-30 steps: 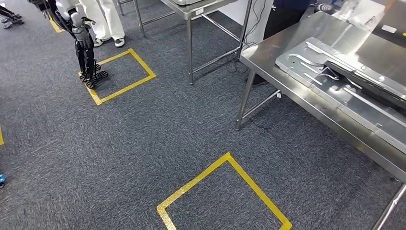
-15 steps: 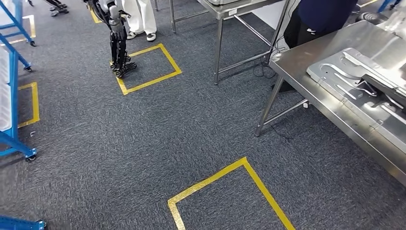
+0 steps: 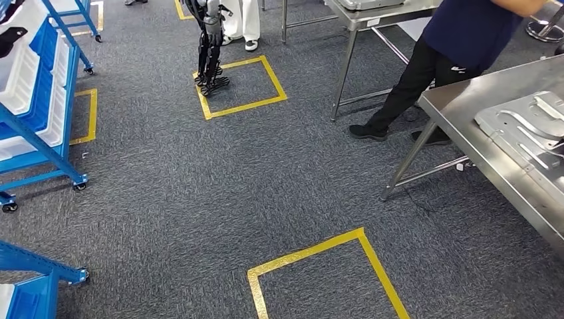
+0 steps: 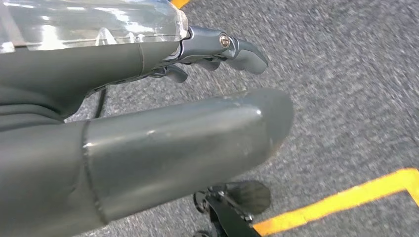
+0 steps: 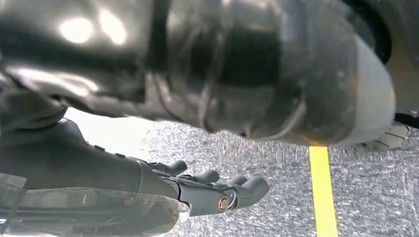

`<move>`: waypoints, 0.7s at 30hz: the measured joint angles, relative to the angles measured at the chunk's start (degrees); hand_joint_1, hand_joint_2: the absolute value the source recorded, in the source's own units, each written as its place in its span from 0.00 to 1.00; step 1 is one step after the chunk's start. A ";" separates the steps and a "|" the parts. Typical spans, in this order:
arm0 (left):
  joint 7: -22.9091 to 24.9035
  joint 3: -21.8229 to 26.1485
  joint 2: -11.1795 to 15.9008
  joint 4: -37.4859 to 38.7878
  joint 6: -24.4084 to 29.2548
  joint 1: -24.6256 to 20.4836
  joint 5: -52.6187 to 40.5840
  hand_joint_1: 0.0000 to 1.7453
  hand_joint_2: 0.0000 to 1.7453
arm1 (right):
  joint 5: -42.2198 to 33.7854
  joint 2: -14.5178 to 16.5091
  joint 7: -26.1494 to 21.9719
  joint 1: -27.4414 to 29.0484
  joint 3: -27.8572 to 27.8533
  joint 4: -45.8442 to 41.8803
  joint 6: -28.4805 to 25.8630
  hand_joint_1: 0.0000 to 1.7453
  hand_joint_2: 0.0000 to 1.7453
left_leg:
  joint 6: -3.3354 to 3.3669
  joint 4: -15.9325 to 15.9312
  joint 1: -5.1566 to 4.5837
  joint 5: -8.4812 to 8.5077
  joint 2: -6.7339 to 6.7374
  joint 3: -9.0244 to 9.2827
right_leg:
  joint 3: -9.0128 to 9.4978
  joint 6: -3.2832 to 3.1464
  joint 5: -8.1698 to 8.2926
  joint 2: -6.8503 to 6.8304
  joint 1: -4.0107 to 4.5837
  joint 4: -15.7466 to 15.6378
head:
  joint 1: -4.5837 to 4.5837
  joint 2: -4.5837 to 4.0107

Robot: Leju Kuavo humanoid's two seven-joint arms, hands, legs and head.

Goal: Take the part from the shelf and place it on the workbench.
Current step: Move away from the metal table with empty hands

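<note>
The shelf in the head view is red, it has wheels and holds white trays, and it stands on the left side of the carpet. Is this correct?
Not quite: the shelf is blue, not red, as the head view shows. The rest holds: it has wheels, carries white trays, and stands on the left side of the carpet.

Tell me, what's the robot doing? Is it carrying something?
No, it is carrying nothing right now. Its left hand and right hand both hang over the grey carpet with fingers apart. The blue shelf with white bins stands at the left, and the steel workbench, with a metal plate on it, at the right. A person stands beyond the workbench. Another small robot stands by a yellow square further back.
</note>
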 joint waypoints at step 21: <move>0.14 -0.04 -1.03 0.07 0.83 -0.36 -0.61 0.00 0.00 | -0.45 -0.97 -0.25 0.37 -0.94 0.01 1.28 0.00 0.00 | -1.06 13.40 0.23 -5.85 -2.32 -7.35 | 0.18 -2.50 2.14 4.10 0.00 -2.49 | -0.06 0.00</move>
